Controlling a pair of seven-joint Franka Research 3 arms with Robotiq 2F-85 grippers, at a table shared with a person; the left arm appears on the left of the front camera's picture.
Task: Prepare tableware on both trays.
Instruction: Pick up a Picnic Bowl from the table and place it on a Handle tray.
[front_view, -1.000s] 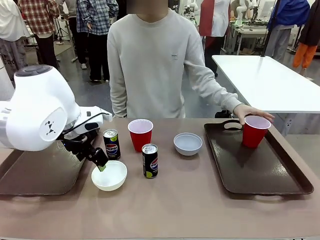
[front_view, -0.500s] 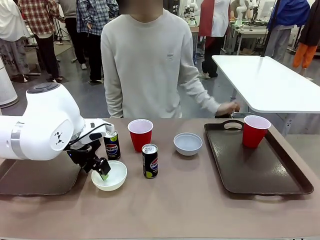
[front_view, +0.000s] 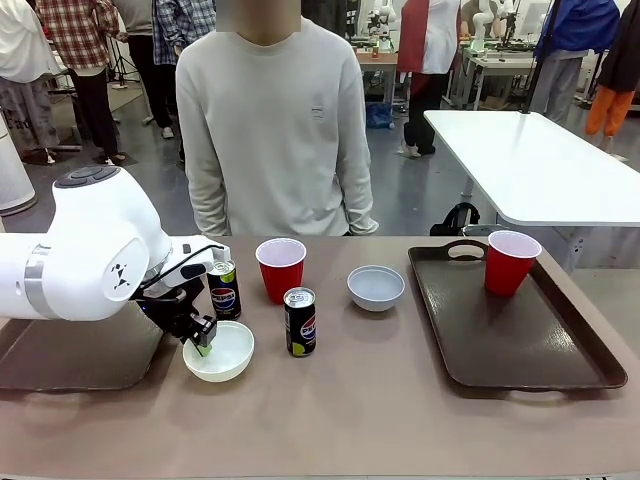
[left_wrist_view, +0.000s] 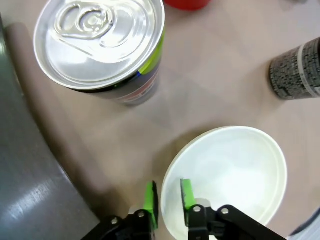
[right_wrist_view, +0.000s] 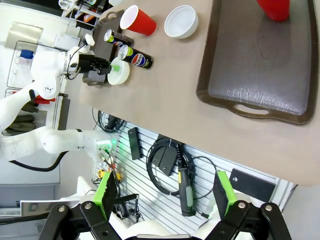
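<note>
My left gripper (front_view: 203, 345) reaches down over the near-left rim of the white bowl (front_view: 228, 353). In the left wrist view its green pads (left_wrist_view: 186, 192) stand close together, one outside and one inside the white bowl (left_wrist_view: 235, 165); whether they press on the rim is unclear. A dark soda can (front_view: 222, 288) stands just behind, another can (front_view: 299, 321) to the right. One red cup (front_view: 281, 268) and a greyish-white bowl (front_view: 376, 287) sit mid-table. The other red cup (front_view: 511, 262) stands on the right tray (front_view: 560, 350). The left tray (front_view: 70, 360) lies under my left arm. My right gripper (right_wrist_view: 165, 195) is open, high beside the table.
A person in a light sweater (front_view: 270, 130) stands at the far edge, hands at their sides. The first can (left_wrist_view: 100, 45) stands close above my left fingers, the tray's rim (left_wrist_view: 25, 175) beside them. Bare tabletop (front_view: 380, 400) runs along the front.
My left gripper's jaws have narrowed around the white bowl's rim. The person's hand has left the red cup on the right tray, and the person has shifted left.
</note>
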